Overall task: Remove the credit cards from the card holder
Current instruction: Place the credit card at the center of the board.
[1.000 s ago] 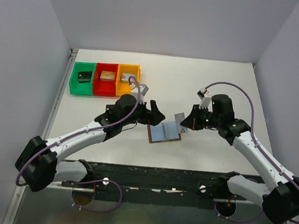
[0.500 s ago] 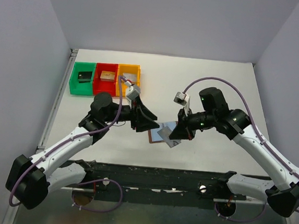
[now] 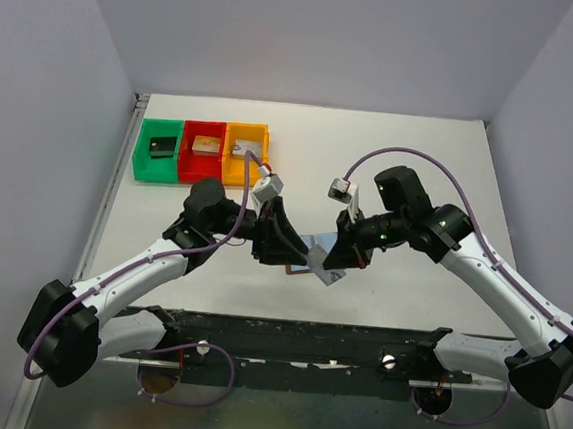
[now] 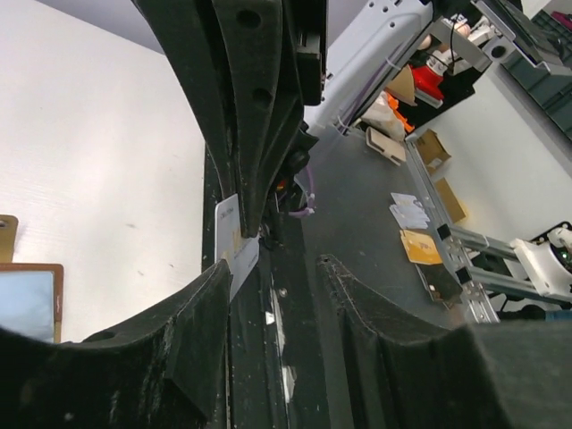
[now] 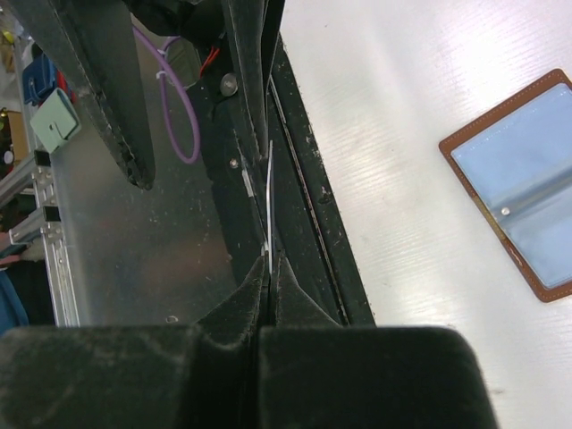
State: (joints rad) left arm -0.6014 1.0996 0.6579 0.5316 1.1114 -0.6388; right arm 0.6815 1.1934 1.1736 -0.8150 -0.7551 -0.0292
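Note:
The card holder (image 3: 298, 263) lies open on the table between the arms, brown leather with pale blue-grey lining. It also shows in the right wrist view (image 5: 527, 179) and at the left edge of the left wrist view (image 4: 27, 299). My right gripper (image 3: 335, 259) (image 5: 268, 261) is shut on a thin grey credit card (image 5: 269, 201), seen edge-on, and holds it above the wallet's right side (image 3: 329, 272). My left gripper (image 3: 282, 240) (image 4: 275, 268) is part open around the card's edge, just above the wallet's left side. The black and gold-tan cards are in the green and red bins.
A green bin (image 3: 157, 150), a red bin (image 3: 204, 152) and an orange bin (image 3: 245, 151) stand in a row at the back left, each with a card inside. The black frame rail (image 3: 286, 330) runs along the table's near edge.
My left gripper has moved right and toward the wallet. My right gripper, with the grey card in it, has moved left and toward the near edge, from the wallet's right edge to above it.

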